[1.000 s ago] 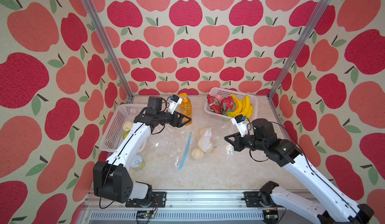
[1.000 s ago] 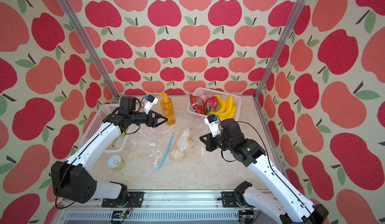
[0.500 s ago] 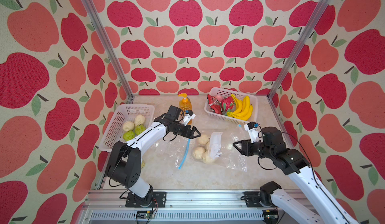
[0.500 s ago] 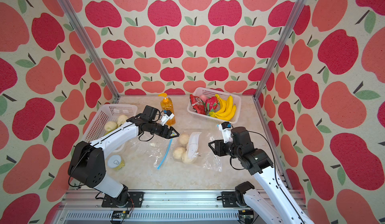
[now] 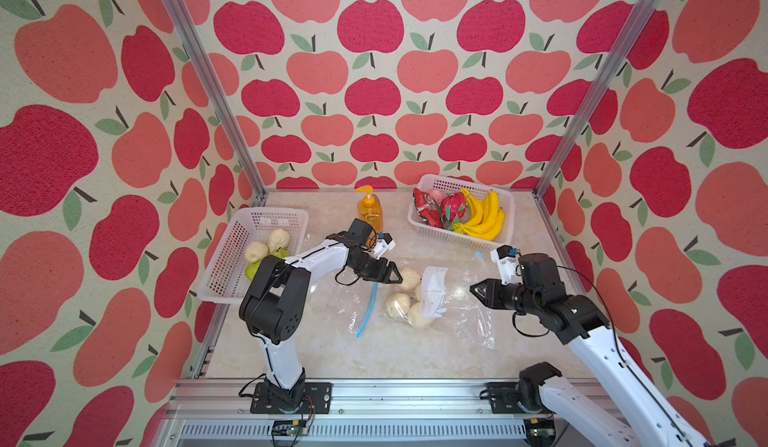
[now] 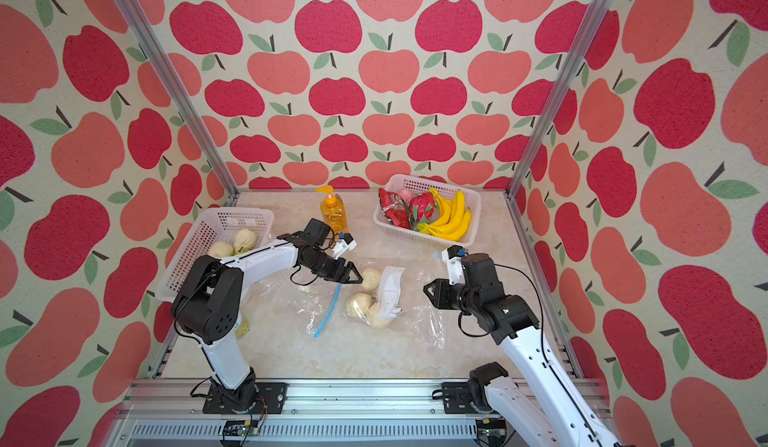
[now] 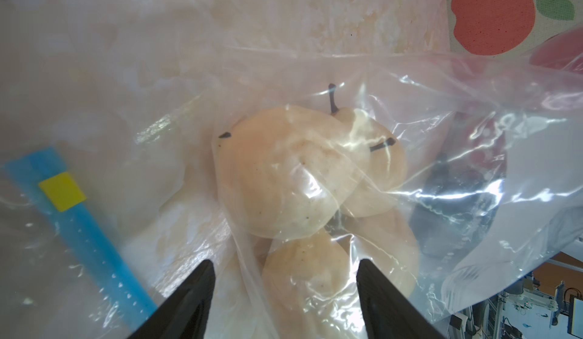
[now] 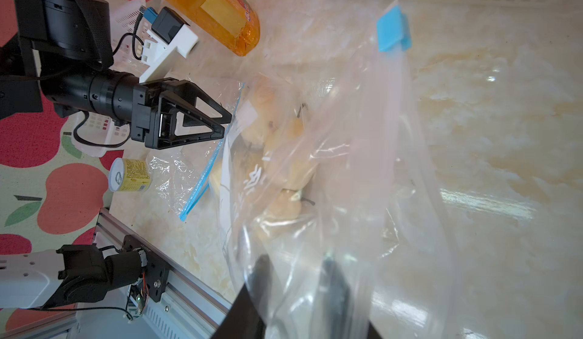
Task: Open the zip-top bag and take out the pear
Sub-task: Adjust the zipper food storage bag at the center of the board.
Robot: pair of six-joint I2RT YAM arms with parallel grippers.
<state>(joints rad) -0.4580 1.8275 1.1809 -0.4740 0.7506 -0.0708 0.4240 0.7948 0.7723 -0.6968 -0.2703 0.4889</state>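
Left gripper [image 5: 397,278] closer, splayed at closed end of zip-top bag [image 5: 465,316], lengthwise toward right gripper [image 5: 474,289], grip unclear.

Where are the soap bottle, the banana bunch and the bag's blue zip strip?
soap bottle [image 5: 369,213]: in a top view, on the orange body below the pump.
banana bunch [image 5: 485,219]: in a top view, mid-length of a yellow banana.
blue zip strip [image 5: 368,308]: in a top view, middle of the strip.

l fingers [image 7: 189,302] swung from bottle [image 5: 369,213] to bag's closed end; r fingers [image 5: 482,291] drew back.
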